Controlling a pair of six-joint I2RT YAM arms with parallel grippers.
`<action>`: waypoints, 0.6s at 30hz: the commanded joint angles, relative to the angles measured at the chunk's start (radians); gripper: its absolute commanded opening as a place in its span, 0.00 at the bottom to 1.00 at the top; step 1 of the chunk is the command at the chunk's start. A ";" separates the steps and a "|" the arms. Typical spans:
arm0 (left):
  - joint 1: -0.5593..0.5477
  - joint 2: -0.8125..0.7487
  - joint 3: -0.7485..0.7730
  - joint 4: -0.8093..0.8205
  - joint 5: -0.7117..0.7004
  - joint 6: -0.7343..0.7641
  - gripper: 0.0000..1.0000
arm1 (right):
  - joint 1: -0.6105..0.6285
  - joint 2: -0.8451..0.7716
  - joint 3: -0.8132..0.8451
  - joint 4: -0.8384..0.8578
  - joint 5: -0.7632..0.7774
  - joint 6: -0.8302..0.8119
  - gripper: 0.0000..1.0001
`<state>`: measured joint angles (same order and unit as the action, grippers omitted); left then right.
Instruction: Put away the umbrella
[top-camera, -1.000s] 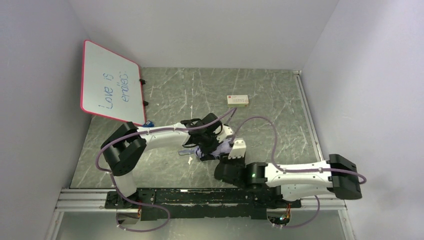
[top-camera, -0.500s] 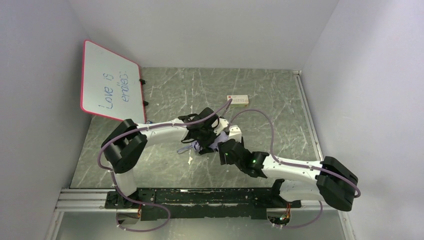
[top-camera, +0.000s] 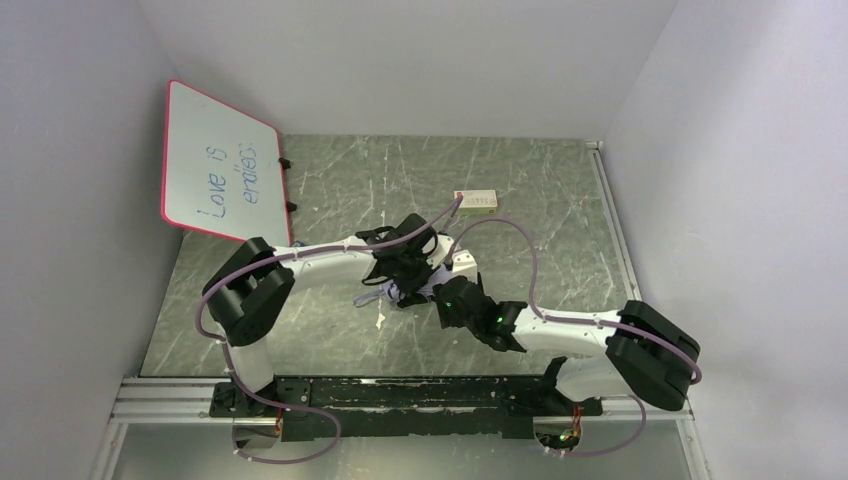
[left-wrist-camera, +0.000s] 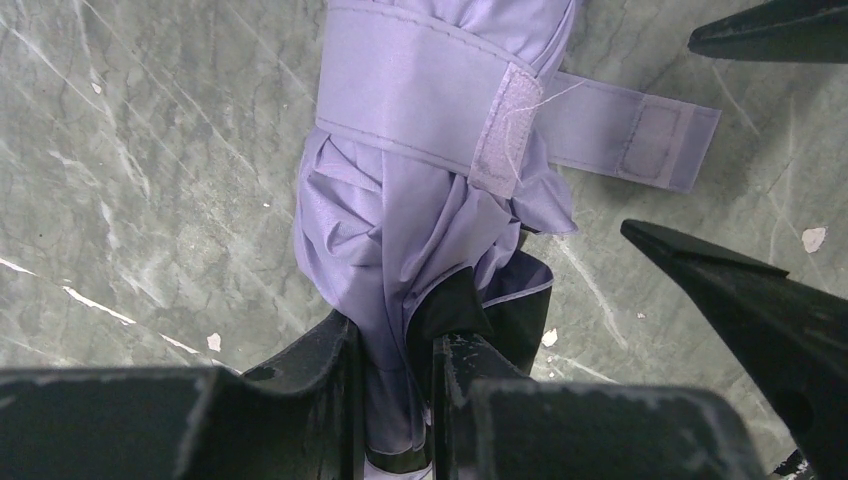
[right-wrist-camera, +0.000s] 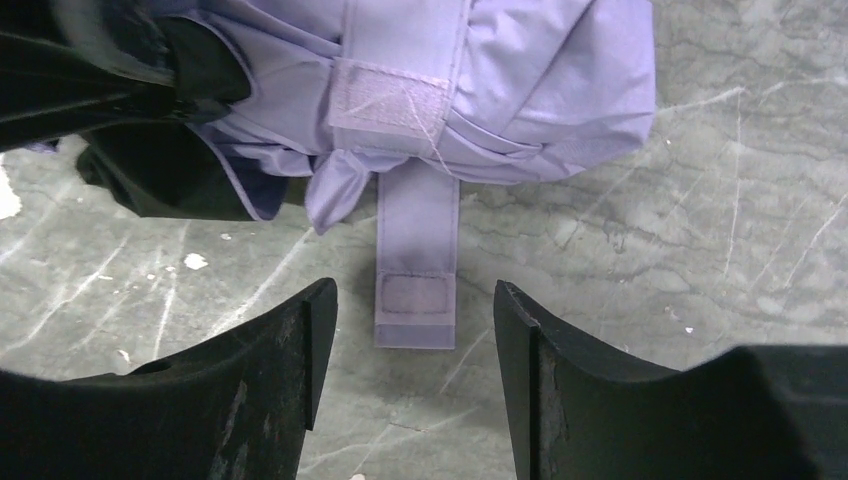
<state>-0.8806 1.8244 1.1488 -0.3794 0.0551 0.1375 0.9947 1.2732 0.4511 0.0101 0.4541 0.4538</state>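
Left claw (left-wrist-camera: 395, 345): clamped on the umbrella (left-wrist-camera: 420, 180). Its two black fingers (left-wrist-camera: 310, 365) are pressed close together. A fold of lavender fabric and a dark inner lining are pinched in the narrow slot between them. The bundle runs away from the wrist camera and lies on the grey-green marbled table (left-wrist-camera: 130, 150).

Right claw (right-wrist-camera: 412, 295): spread wide, holding nothing. Its fingers (right-wrist-camera: 275, 365) stand on either side of the free end of the closure strap (right-wrist-camera: 417, 250), apart from it on both sides. The strap lies flat on the table, trailing loose from the bundle, with a fuzzy fastener patch near its tip. A second patch sits on the band wrapped round the folded canopy (both patches face up, exposed). In the left wrist view the right claw's pointed fingertips (left-wrist-camera: 750, 310) show at the right edge, one above the strap end and one below.

Overhead: the umbrella (top-camera: 398, 294) sits mid-table, slightly left of centre, mostly hidden under the two wrists. The left claw (top-camera: 405, 283) reaches it from the left and the right claw (top-camera: 437, 292) from the right. The two are just beside each other at the bundle. Shaft and handle cannot be made out.

Elsewhere: a red-framed whiteboard (top-camera: 215, 165) with blue handwriting is propped at far left. A small pale box (top-camera: 477, 200) lies on the table beyond the arms, well apart from the umbrella.
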 joint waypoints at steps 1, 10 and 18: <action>0.041 0.116 -0.077 -0.161 -0.146 0.019 0.05 | -0.021 0.021 -0.024 0.037 0.018 0.037 0.62; 0.041 0.112 -0.079 -0.161 -0.137 0.022 0.05 | -0.029 0.069 -0.026 0.030 -0.009 0.068 0.52; 0.040 0.108 -0.080 -0.159 -0.131 0.025 0.05 | -0.031 0.116 0.030 -0.072 -0.036 0.096 0.44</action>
<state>-0.8719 1.8225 1.1511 -0.3759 0.0547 0.1265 0.9714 1.3506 0.4656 0.0170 0.4675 0.5190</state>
